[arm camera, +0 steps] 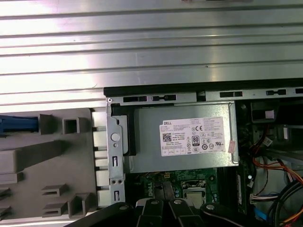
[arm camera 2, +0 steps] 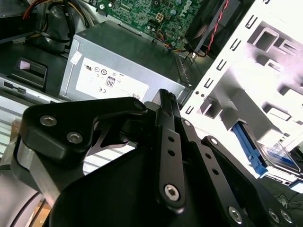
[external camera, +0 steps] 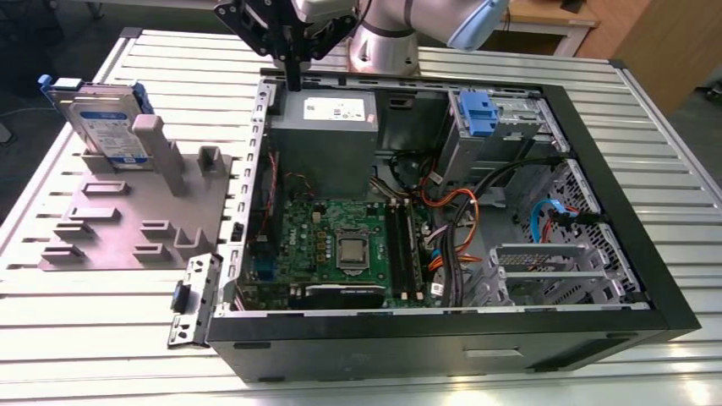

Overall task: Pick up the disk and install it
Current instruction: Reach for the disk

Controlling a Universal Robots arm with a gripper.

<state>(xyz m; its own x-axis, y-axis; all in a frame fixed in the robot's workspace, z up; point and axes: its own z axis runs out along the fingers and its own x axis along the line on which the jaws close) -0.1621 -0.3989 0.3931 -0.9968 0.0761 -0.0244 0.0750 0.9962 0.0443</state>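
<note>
Gripper hovering above power-supply box just inside case, fingers pressed together, carrying nothing. Disk standing upright in grey fixture outside case, exterior view's left. Risk: travelling low, fingertips clipping case wall or disk's top edge

Silvery metal disk in blue plastic; ribbed metal table.

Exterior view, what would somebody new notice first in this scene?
Probably the open computer case in the middle of the slatted metal table, with its green circuit board laid bare. Next, the disk standing upright in a grey holder at the exterior view's left, and the black gripper hanging over the case's edge by the grey power supply.
</note>
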